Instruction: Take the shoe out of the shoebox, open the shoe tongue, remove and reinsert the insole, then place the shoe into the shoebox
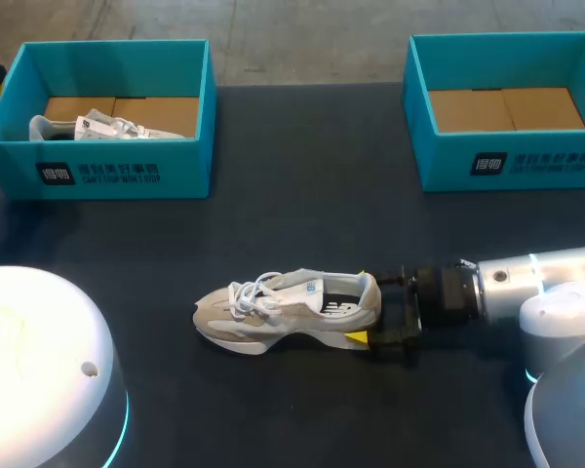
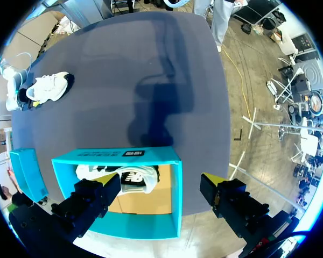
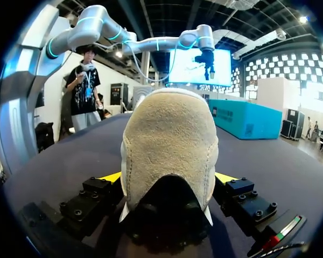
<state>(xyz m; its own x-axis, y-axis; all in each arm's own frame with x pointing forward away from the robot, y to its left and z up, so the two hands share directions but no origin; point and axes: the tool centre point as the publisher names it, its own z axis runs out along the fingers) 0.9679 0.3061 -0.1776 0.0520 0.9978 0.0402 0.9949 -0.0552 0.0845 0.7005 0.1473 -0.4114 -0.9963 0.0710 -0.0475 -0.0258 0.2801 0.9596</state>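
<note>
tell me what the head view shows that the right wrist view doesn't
Head view only: the box interiors, the left shoebox holding a second shoe, the right shoebox empty. Both views: yellow fingertips at both sides of the heel. Both: the shoe resting on the table, its heel in the right pincer.

The shoe [image 1: 288, 310] is coloured beige-grey, with white laces [image 1: 246, 292] and sole [image 1: 244, 343]. The boxes [image 1: 127, 161] are teal, floored in brown, labelled in black. The table [image 1: 312, 195] is dark, the fingertips [image 3: 112, 177] yellow.

Second shoe [image 1: 97, 125] half hidden behind shoebox wall [image 1: 185, 166]
</note>
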